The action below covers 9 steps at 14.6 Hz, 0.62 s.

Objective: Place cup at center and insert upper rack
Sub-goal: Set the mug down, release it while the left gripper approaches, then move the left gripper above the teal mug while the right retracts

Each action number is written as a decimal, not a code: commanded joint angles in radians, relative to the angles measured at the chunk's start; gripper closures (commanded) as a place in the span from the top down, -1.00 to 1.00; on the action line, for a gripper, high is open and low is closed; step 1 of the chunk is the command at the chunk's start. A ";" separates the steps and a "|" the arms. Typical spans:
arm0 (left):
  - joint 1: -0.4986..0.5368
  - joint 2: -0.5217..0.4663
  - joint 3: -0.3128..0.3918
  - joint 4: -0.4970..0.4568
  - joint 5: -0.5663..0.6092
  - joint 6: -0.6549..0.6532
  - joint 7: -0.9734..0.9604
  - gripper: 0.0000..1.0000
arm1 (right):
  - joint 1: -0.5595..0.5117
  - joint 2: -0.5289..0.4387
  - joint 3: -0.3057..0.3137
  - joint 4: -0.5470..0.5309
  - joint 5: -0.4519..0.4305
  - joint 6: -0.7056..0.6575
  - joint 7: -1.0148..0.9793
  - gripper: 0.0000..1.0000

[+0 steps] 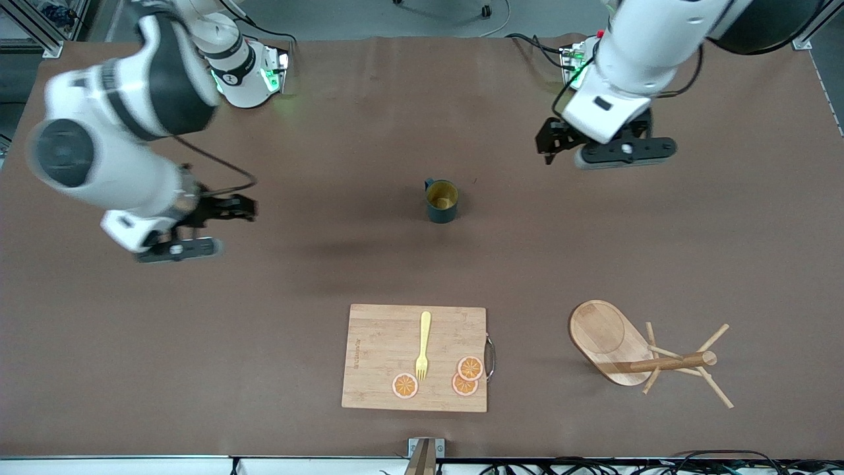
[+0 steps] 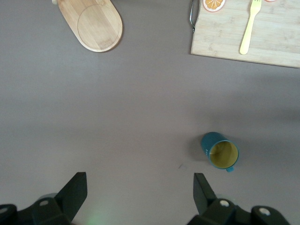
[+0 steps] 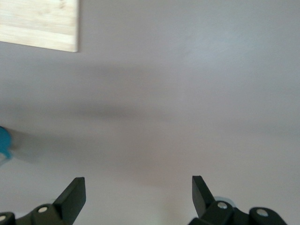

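both arms raised, left gripper [image 2: 138, 194] and right gripper [image 3: 138, 194] jaws apart.

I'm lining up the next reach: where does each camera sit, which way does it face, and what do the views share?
Front view: high across the table, facing both arm bases; shows the left gripper and right gripper.
Left wrist view: looks down past open fingers at the cup, cutting board and rack base.
Right wrist view: looks down past open fingers at bare table.
Shared: cup and board corner.

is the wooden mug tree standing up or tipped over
Standing up. The upper rack stands beside the cutting board, its post upright and its oval base flat on the table.
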State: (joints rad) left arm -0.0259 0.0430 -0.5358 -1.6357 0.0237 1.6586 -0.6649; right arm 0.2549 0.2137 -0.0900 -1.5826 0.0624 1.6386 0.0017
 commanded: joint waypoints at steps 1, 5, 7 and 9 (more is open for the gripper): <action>0.000 0.035 -0.084 0.010 0.048 0.013 -0.157 1.00 | -0.120 -0.057 0.024 -0.017 -0.071 -0.014 -0.150 1.00; -0.164 0.132 -0.101 0.004 0.180 0.024 -0.408 1.00 | -0.253 -0.051 0.029 0.104 -0.075 -0.114 -0.200 1.00; -0.250 0.204 -0.101 0.008 0.254 0.026 -0.568 1.00 | -0.281 -0.040 0.029 0.147 -0.070 -0.125 -0.198 1.00; -0.330 0.276 -0.101 0.010 0.326 0.039 -0.710 1.00 | -0.290 -0.036 0.029 0.150 -0.072 -0.126 -0.190 1.00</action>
State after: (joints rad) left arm -0.2965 0.2396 -0.6349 -1.6493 0.2797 1.6875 -1.2543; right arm -0.0124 0.1650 -0.0861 -1.4541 -0.0029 1.5272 -0.1943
